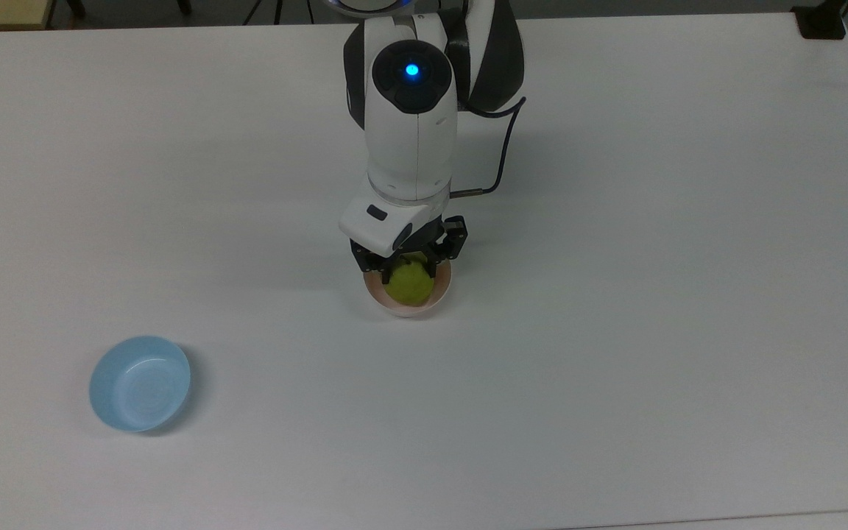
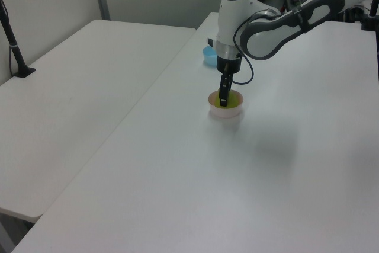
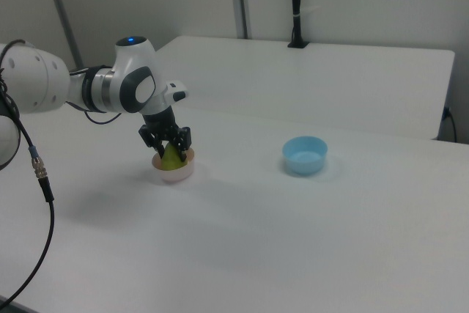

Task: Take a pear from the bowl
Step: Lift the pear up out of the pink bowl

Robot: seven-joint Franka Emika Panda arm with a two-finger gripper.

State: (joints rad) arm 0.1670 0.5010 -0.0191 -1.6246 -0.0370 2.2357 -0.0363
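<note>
so the gripper (image 1: 408, 271) is down over the bowl (image 1: 407, 308) with a finger on either side of the pear (image 1: 409, 285); jaws look close against the fruit, but honestly i can't tell if they're actually squeezing it or just bracketing it; pear sits inside the pink bowl, near table centre, at 6 o'clock from the arm's wrist in the top view; in the right view it stands stem-up, long axis roughly vertical, right between the fingers (image 3: 183, 139), so the move ahead is probably just pinch and go straight up; count: one pear, one pink bowl, one blue bowl (image 1: 140, 383) way off at 8 o'clock, one gripper
</note>
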